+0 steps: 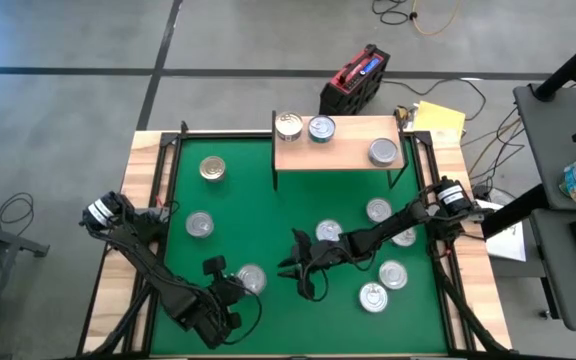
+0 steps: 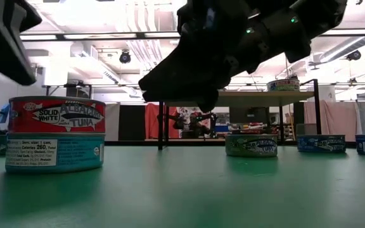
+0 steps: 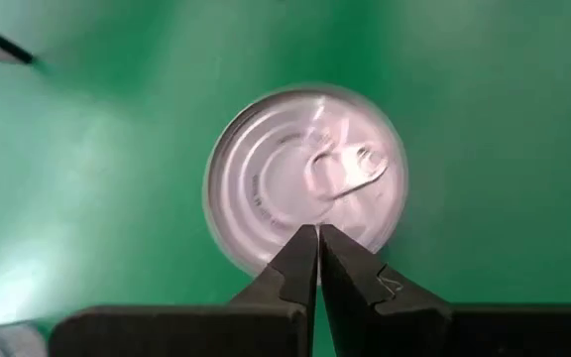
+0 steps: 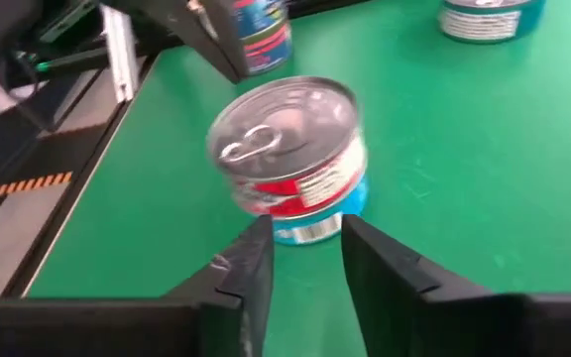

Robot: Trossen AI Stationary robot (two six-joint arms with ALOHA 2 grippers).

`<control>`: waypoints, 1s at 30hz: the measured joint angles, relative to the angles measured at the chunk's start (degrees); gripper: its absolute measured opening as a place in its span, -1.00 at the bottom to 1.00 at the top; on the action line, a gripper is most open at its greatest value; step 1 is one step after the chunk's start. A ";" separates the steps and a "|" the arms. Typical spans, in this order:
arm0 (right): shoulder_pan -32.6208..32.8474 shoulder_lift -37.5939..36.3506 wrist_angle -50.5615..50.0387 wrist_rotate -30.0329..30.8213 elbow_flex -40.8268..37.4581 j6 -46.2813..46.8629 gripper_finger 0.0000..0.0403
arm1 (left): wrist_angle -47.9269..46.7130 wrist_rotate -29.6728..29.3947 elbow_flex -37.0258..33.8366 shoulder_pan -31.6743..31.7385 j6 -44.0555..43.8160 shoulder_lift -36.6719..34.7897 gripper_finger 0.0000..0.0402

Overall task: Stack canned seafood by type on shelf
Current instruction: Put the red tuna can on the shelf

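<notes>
The left gripper (image 1: 230,296), fingers pressed together and empty, hangs right over a stack of two silver-topped round tins, a red-labelled one on a blue-labelled one, at the near-left of the green mat (image 1: 258,195). The right gripper (image 4: 303,260), fingers a narrow gap apart and empty, points at this same stack from mid-mat. The risk is a clash of arms — or fingers too narrow, shoving the stack. The light-wood shelf (image 1: 343,155) at the far edge holds three tins; the others lie scattered on the mat.
</notes>
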 joint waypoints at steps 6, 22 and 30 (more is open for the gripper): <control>-1.01 0.00 -0.13 0.09 0.06 6.00 -0.17 | 0.27 2.63 -1.00 -0.20 -0.07 0.32 -1.00; -1.41 0.00 0.26 0.11 0.06 13.00 0.26 | 3.38 0.98 -0.89 -0.35 0.02 3.31 -1.00; -1.41 0.00 0.37 0.14 0.33 11.57 0.42 | 3.96 2.75 -1.09 -0.34 0.02 3.80 -1.00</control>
